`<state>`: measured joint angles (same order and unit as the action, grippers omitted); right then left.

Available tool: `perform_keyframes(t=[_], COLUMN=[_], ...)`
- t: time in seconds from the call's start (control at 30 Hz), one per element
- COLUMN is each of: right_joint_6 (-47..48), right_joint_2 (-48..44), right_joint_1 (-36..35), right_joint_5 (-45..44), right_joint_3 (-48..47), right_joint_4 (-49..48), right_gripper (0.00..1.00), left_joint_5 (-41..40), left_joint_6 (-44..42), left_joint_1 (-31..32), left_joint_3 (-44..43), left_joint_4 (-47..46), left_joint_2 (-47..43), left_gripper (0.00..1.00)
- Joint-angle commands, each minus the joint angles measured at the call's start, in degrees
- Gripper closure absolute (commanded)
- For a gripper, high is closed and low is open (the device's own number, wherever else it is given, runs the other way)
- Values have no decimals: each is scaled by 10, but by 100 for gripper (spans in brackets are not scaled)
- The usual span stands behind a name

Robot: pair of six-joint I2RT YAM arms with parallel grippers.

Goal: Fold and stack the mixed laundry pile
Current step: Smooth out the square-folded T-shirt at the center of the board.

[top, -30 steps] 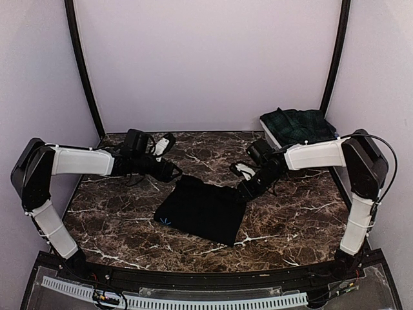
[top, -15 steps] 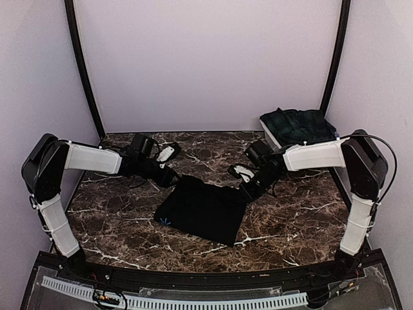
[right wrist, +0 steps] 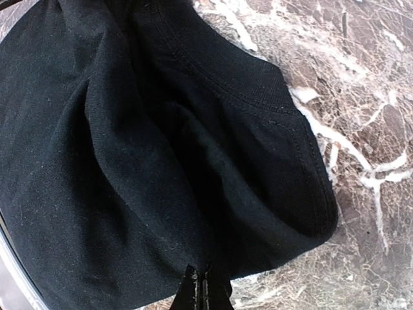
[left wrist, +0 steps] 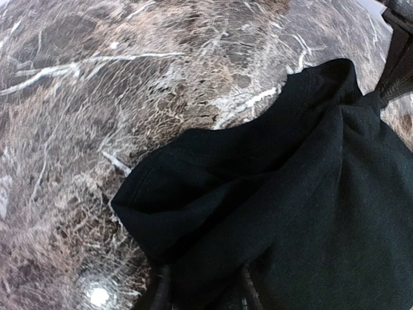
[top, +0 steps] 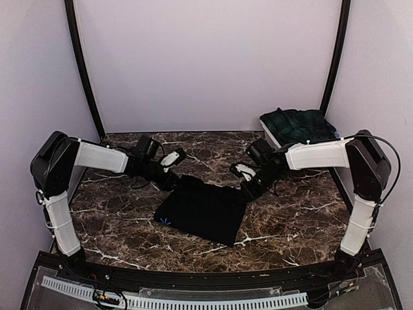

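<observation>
I see my right gripper pinched shut on the far right corner of the black cloth, which lies on the marble table. My left gripper straddles its far left corner, jaws apart; I cannot tell whether it grips. The tartan skirt sits well beyond that right corner.

Two claws: left claw, right claw. One black cloth, spread between both claws. One plaid skirt, well behind right claw, atop one white basket. One marble table.
</observation>
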<state>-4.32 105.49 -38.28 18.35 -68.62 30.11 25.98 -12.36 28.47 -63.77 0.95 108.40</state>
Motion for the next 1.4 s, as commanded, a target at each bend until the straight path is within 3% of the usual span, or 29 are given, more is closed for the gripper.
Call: perform_keyframes(t=[0.0, 0.1, 0.17, 0.4, 0.63, 0.93, 1.2, 1.23, 1.27, 1.3, 1.33, 1.37], right_joint_6=[-9, -11, -14, -21, -31, -52, -39, -35, -32, -30, -29, -30], right_joint_2=[-28, -41, -54, -57, 5, 43, 35, 45, 53, 62, 66, 67], right_joint_1=[-5, -1, 5, 41, 55, 56, 67, 71, 75, 77, 78, 79], right_joint_5=[-16, -26, -30, -45, -73, -93, -131, -130, -128, -129, -132, -134], right_joint_3=[-7, -8, -4, -4, -24, -54, -94, -109, -124, -141, -157, -173], right_joint_4=[11, 19, 19, 9, -17, -55, -45, -40, -38, -34, -28, -23], right_gripper=[100, 100, 100, 100, 100, 99, 97, 91, 78, 61, 47, 40], left_joint_5=[18, 4, -10, -42, -86, -101, -115, -113, -113, -123, -134, -153], left_joint_6=[-12, -6, 0, 20, 33, 48, 91, 97, 99, 113, 126, 149], left_joint_1=[-3, -3, -3, -5, -8, -8, -18, -19, -19, -19, -20, -21], left_joint_3=[-18, -24, -29, -91, -171, -177, -149, -151, -155, -155, -150, -144], left_joint_4=[27, 34, 33, 45, 88, 92, 73, 85, 91, 103, 106, 99], left_joint_2=[0, -8, -13, -3, 83, 122, 85, 84, 83, 82, 75, 61], left_gripper=[78, 98, 100, 100, 100, 100, 97, 89, 82, 67, 61, 50])
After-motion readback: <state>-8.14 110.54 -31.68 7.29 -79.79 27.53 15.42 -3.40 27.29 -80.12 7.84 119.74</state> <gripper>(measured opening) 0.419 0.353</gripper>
